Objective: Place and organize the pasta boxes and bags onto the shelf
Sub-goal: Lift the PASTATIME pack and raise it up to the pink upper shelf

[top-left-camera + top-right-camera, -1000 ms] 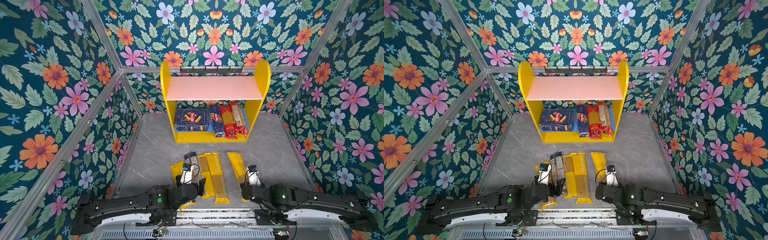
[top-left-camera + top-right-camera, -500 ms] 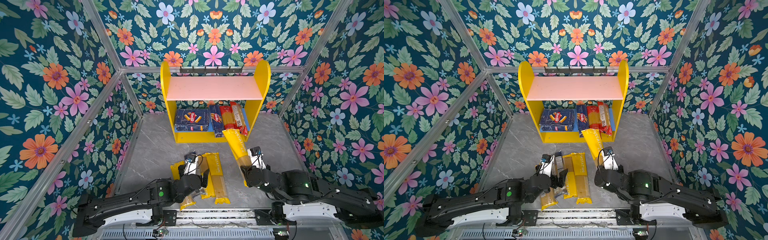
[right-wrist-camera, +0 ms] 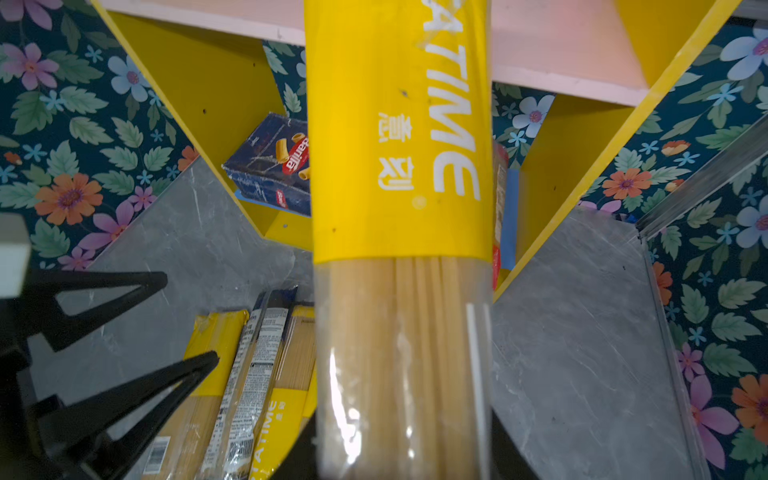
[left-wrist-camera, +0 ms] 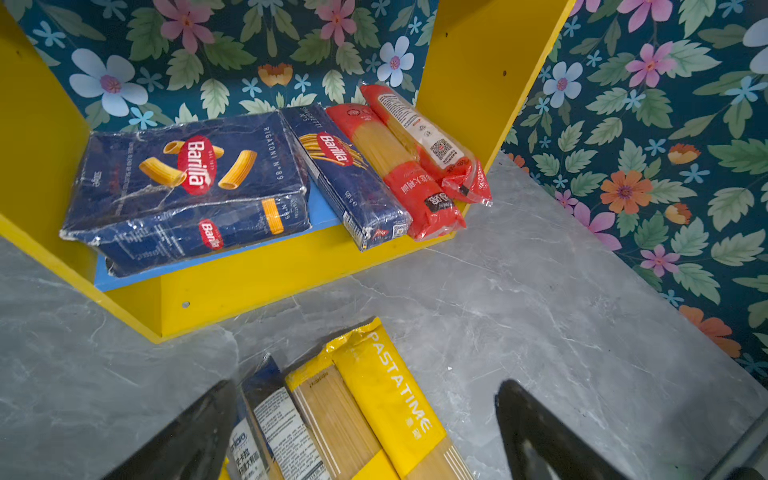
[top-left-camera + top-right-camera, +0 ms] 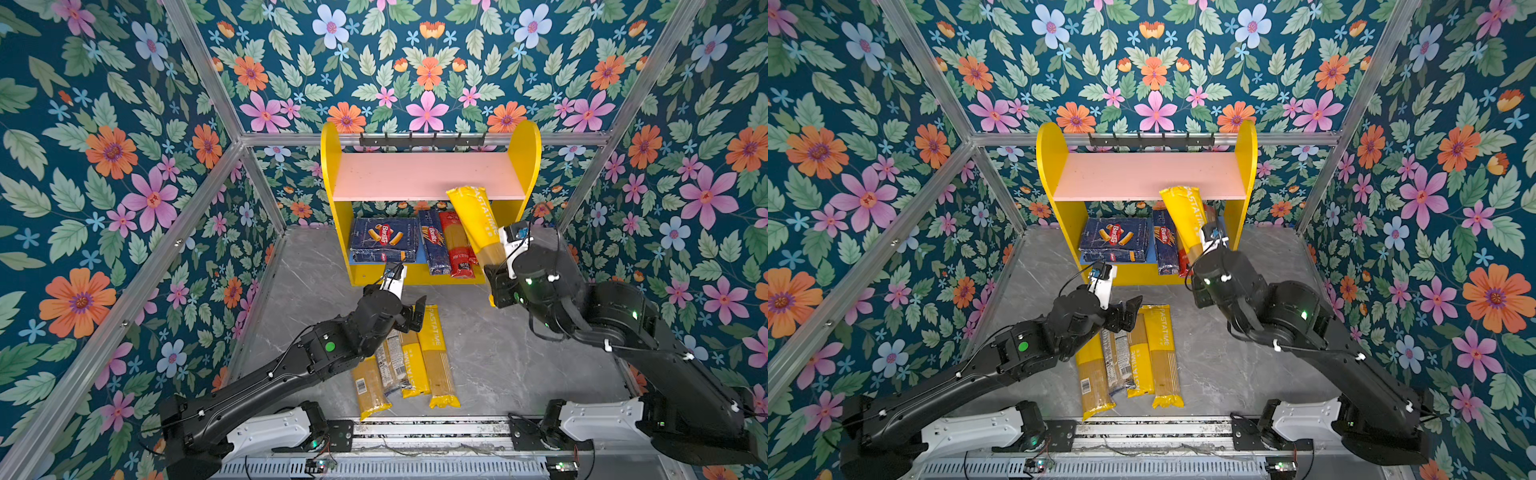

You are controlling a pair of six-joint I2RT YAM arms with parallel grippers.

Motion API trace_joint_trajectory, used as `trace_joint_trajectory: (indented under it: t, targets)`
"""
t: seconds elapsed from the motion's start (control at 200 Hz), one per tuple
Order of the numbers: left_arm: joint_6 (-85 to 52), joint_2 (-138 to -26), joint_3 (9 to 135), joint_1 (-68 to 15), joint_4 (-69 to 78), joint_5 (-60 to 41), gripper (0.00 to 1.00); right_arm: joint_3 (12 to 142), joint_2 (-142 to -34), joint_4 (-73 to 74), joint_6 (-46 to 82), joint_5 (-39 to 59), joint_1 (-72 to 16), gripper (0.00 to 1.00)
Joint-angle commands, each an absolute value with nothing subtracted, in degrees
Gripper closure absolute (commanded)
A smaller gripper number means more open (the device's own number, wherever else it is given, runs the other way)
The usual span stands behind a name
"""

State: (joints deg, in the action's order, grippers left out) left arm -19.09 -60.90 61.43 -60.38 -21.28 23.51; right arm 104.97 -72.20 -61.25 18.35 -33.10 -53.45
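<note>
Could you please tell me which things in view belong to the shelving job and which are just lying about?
Job: shelf; rigatoni box, spaghetti box and two red bags on its lower board; yellow bag held in the right gripper; three yellow bags and a navy bag on the table.
Not part of it: floral walls; aluminium frame bars; black hook rail, bare.

barilla boxes (image 5: 384, 239), red bags (image 5: 457, 245) lie on shelf (image 5: 331, 166) lower board; yellow bag (image 5: 473, 220) aloft, tilted; four bags (image 5: 432, 357) grouped before shelf.
</note>
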Motion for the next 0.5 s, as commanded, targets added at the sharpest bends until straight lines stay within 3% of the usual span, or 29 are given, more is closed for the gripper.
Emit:
trace_joint_trajectory:
  t: [0.0,0.35,0.495]
  targets:
    - [-14.59,-62.76,63.70,-58.86,-18.31,19.33,0.01,112.84,-76.63,-54.66,10.63,-28.93,-47.88,0.75]
    - [-11.78,-67.62,67.56,-54.55,-16.49,15.45,0.01,152.07,-104.04,-59.53,0.15,-20.80,-33.22,0.74]
    - [-11.99,-67.84,66.53,-53.14,-16.49,14.94,0.00,158.79,-111.28,-57.17,-2.88,-20.49,-28.73,0.74]
